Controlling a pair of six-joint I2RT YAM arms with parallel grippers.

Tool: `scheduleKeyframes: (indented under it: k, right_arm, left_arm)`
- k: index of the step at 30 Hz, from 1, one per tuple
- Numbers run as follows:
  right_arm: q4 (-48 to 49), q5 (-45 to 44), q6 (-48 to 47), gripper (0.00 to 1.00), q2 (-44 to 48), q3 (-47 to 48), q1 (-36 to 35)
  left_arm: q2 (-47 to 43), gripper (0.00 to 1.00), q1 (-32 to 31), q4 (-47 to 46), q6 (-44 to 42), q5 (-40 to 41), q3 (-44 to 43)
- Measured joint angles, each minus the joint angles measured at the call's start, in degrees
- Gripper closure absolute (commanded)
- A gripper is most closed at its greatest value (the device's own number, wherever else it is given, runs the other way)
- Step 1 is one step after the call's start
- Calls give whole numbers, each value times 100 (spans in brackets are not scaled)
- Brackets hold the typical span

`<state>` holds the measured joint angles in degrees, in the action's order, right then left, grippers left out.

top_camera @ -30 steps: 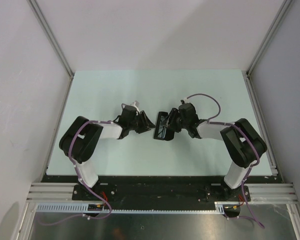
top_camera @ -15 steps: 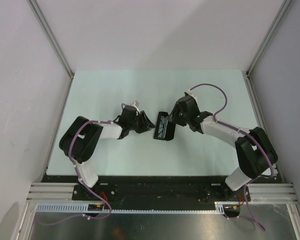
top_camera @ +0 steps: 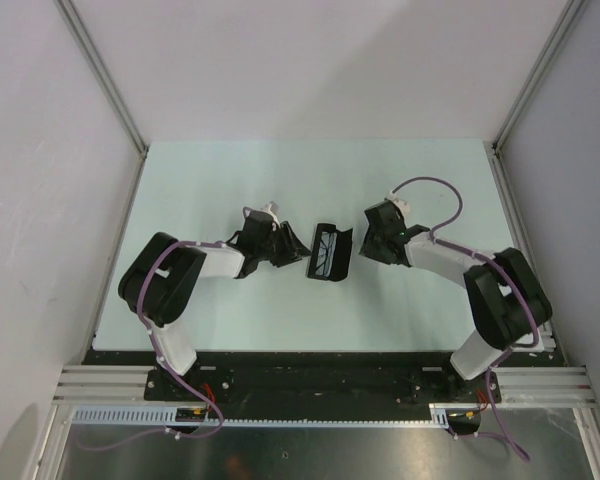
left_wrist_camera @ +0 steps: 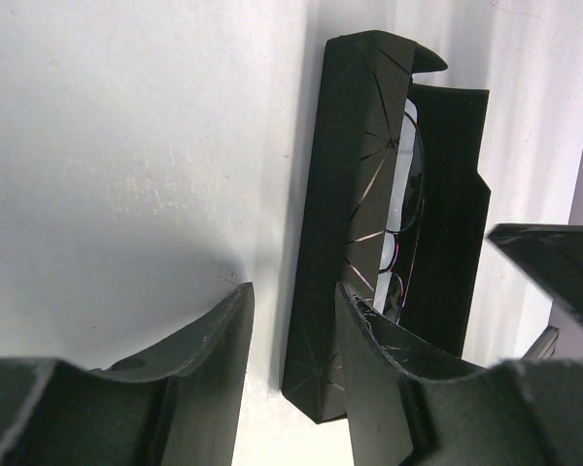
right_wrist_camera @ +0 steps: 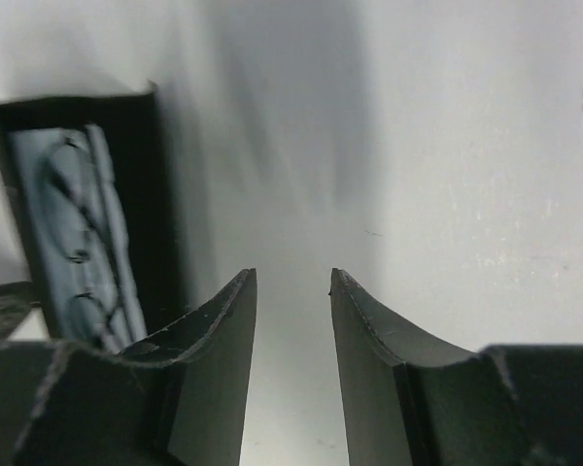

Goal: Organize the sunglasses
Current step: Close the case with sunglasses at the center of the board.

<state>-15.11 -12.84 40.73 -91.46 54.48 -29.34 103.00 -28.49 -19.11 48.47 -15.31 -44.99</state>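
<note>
Top view, sunglasses [top_camera: 326, 252]: inside the open case [top_camera: 342, 243], between both jaws, long axis crosswise to them.
Top view, nearer: left jaws, just beside the case; right jaws stand apart.
Left wrist, left jaws: parted, empty; sunglasses [left_wrist_camera: 400, 228] ahead, rightward.
Right wrist, right jaws: parted, empty; sunglasses [right_wrist_camera: 78, 218] on cloth [right_wrist_camera: 34, 184], ahead-left.

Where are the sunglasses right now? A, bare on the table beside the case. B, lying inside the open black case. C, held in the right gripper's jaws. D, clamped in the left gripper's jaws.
B: the sunglasses lie on the light blue cloth inside the open black case, and the jaws of the left gripper and right gripper are empty.
</note>
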Motion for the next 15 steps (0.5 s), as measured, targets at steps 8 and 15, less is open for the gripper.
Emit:
scheduleKeyframes:
  k: [8,15]
  right_arm:
    - [210,472,-28,58,-514,-85,-4]
    - [627,929,-39,56,-544,-85,-83]
  left_arm:
    - [0,53,0,0,-2,-4,0]
    - [0,54,0,0,-4,-7,0]
